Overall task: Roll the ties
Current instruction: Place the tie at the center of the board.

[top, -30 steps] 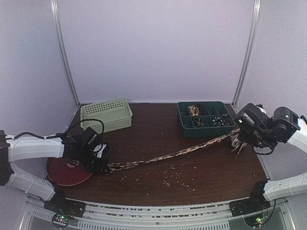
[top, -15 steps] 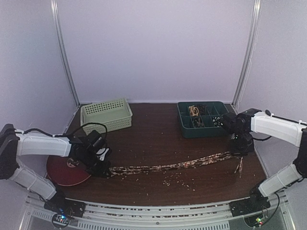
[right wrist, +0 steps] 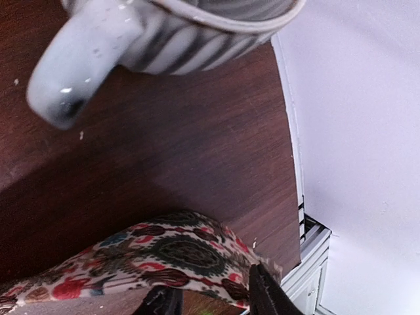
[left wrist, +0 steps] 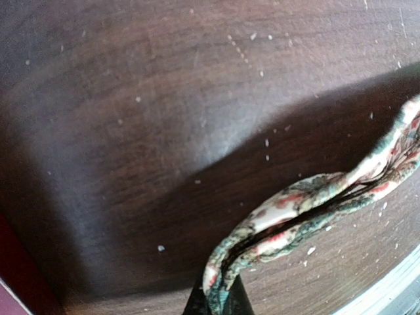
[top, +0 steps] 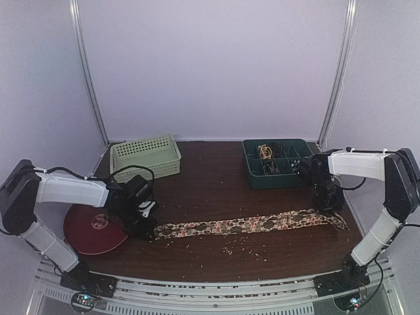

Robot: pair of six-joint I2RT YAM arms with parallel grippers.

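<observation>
One patterned tie (top: 249,224) lies flat across the front of the table, running from left to right. My left gripper (top: 147,226) sits low at its narrow left end. In the left wrist view it (left wrist: 220,305) is shut on the folded tie (left wrist: 308,203). My right gripper (top: 330,209) is low over the wide right end. In the right wrist view its (right wrist: 213,298) fingers stand apart, with the tie's end (right wrist: 170,252) arched between and above them. No other tie shows.
A pale green basket (top: 146,157) stands at the back left and a dark green compartment tray (top: 279,163) at the back right. A red plate (top: 92,230) lies by the left gripper. A striped mug (right wrist: 164,33) lies near the right gripper. Pale crumbs (top: 236,244) dot the table.
The tie hung stretched in the air between the grippers. The right gripper came down and inward, and the tie now lies flat and spread on the table. The left gripper edged right.
</observation>
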